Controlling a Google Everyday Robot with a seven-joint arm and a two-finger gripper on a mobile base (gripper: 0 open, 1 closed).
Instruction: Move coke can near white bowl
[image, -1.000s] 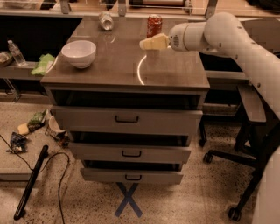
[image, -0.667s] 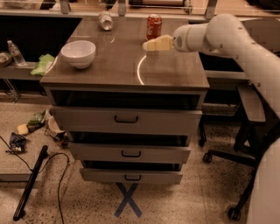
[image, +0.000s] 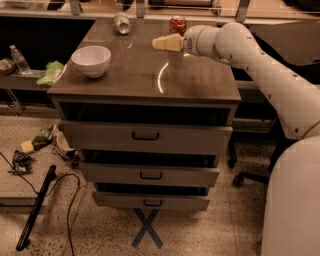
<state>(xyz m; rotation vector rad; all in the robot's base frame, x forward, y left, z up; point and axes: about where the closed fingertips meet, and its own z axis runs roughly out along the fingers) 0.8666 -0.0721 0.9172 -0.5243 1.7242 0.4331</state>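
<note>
The red coke can stands upright at the far edge of the dark cabinet top, right of centre. The white bowl sits on the left part of the top, near its left edge. My gripper points left on the end of the white arm, which reaches in from the right. It hovers just in front of the can and a little to its left, and it holds nothing that I can see. The can is far from the bowl.
A silver can lies at the far edge, left of the coke can. The cabinet has three drawers partly pulled out. A green cloth and a water bottle sit on a low shelf at left. Litter and cables lie on the floor at left.
My gripper has shifted a little to the left in front of the coke can. The can and the bowl have not moved.
</note>
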